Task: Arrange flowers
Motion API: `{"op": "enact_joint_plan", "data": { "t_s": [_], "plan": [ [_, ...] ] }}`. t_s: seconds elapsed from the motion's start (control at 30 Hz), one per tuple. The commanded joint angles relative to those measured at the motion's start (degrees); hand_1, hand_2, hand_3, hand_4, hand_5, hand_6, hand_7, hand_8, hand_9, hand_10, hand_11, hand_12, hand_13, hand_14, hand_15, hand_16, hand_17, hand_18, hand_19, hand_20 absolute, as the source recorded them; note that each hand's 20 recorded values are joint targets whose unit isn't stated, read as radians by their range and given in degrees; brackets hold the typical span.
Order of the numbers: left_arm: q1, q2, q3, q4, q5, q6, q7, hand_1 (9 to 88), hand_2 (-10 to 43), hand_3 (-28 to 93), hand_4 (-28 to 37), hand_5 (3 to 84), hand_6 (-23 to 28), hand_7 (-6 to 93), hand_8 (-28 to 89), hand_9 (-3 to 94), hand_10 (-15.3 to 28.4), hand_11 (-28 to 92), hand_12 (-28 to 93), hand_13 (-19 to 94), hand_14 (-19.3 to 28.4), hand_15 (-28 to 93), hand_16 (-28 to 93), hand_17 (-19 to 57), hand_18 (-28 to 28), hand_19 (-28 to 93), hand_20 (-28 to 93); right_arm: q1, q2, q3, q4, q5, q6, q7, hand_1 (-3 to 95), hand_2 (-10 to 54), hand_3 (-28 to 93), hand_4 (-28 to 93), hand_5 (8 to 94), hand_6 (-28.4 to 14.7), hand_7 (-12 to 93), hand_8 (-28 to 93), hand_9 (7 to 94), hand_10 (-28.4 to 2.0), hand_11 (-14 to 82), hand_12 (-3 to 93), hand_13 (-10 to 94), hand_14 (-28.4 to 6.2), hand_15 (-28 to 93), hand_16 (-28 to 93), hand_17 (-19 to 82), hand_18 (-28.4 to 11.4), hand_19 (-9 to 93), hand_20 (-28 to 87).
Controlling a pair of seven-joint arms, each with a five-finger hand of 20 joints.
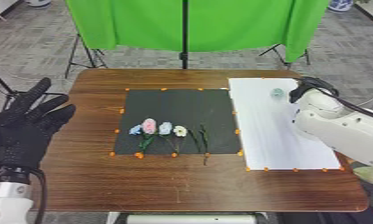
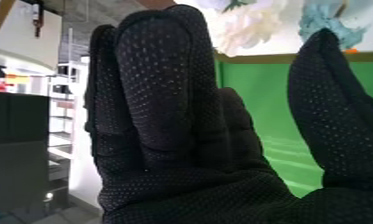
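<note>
The right hand (image 1: 311,86) was at the far right of the white sheet (image 1: 280,132), near a teal flower (image 1: 277,93). In the right wrist view that hand (image 2: 196,195) was released – fingers straight, thumb apart – with a cream flower (image 2: 253,27) beyond its fingertips. On the black mat (image 1: 165,106) lay a blue flower (image 1: 135,130), a pink one (image 1: 149,126), a pale blue one (image 1: 166,128) and a white one (image 1: 181,131) (quite a tidy row), with green stems (image 1: 204,137) beside them. The left hand (image 1: 22,127), spread and released, was by the table's (image 1: 174,192) left edge.
</note>
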State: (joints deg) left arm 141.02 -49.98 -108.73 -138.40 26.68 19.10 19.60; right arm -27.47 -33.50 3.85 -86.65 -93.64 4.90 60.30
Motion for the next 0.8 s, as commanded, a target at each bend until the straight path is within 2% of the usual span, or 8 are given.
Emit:
{"op": "enact_joint_plan", "data": {
  "t_s": [0.03,0.07,0.23,0.33,0.63,0.73,0.8],
  "plan": [
    [-0.4,0.50,0.48,0.67,-0.37,-0.58,-0.12,21.1,8.9,77,-28.3,29.8,6.0,17.7,-11,33.2,21.2,31,12,26,28.4,61,-12,-7.2,26.3,59,25,1.3,0.1,-1.6,1.6,-0.4,-4.1,-0.4,32.8,-5.6,77,-24,30.5,-1.0,11,-10,75.7,-15.6,29.5,15.4,81,-7.6,59,16,44,-19.5,92,-18],
    [0.0,0.71,0.39,0.63,-0.53,-0.58,0.08,21.1,8.9,77,-28.3,29.8,6.0,17.7,-11,33.2,21.2,31,12,26,28.4,61,-12,-7.2,26.3,59,25,1.6,0.2,-2.1,1.7,0.2,-4.4,-0.7,32.9,-5.6,77,-24,30.5,-0.8,11,-10,75.6,-15.5,29.4,15.4,81,-7.6,59,16,44,-19.4,92,-18],
    [0.4,0.12,0.26,0.45,-0.42,-0.66,0.07,21.1,8.9,77,-28.3,29.7,6.0,17.8,-11,33.1,21.1,31,12,26,28.4,61,-12,-7.1,26.3,59,25,0.5,0.1,-1.6,2.3,-0.2,-6.9,-1.9,33.3,-5.7,77,-24,30.1,1.6,12,-11,74.6,-15.6,28.8,15.5,80,-7.5,59,16,43,-19.1,92,-18],
    [0.3,-0.07,0.29,0.37,-0.56,-0.18,0.26,21.1,8.9,77,-28.3,29.8,6.0,17.8,-11,33.1,21.1,31,12,26,28.4,61,-12,-7.1,26.3,59,25,0.6,-0.5,-2.1,2.7,-1.1,-7.0,-3.0,33.8,-6.0,77,-25,30.3,3.1,13,-11,74.1,-15.4,28.8,15.6,79,-7.6,60,16,43,-18.9,91,-18],
    [1.2,-0.33,0.23,0.13,-0.63,-0.29,1.44,21.1,8.9,77,-28.3,29.8,6.0,17.8,-11,33.1,20.9,31,12,26,28.4,61,-12,-7.1,26.2,59,25,1.0,-2.0,-3.0,3.5,-2.0,-7.1,-4.4,33.2,-6.7,78,-26,28.9,3.0,14,-12,72.0,-15.6,26.7,15.0,78,-7.6,60,15,42,-18.6,90,-18],
    [1.3,-0.50,0.13,0.09,-0.54,-0.22,1.34,21.1,8.9,77,-28.3,29.8,6.1,17.7,-11,33.1,21.0,31,11,26,28.4,61,-12,-7.1,26.3,59,25,-0.1,-2.3,-2.2,3.8,-1.8,-8.6,-4.4,34.0,-6.6,77,-26,33.2,3.8,15,-13,71.8,-15.4,25.7,14.9,78,-7.6,59,15,42,-18.5,89,-18],
    [1.4,-0.63,0.11,0.02,-0.62,-0.15,1.39,21.1,8.9,77,-28.3,29.9,6.2,17.6,-11,33.0,21.0,31,11,26,28.4,61,-12,-7.1,26.3,59,25,-0.7,-2.1,-2.6,3.9,-2.2,-6.7,-4.5,35.2,-6.9,77,-27,41.4,4.1,16,-14,71.7,-14.9,23.8,14.4,77,-7.7,58,14,42,-18.6,88,-18]
  ]
}}
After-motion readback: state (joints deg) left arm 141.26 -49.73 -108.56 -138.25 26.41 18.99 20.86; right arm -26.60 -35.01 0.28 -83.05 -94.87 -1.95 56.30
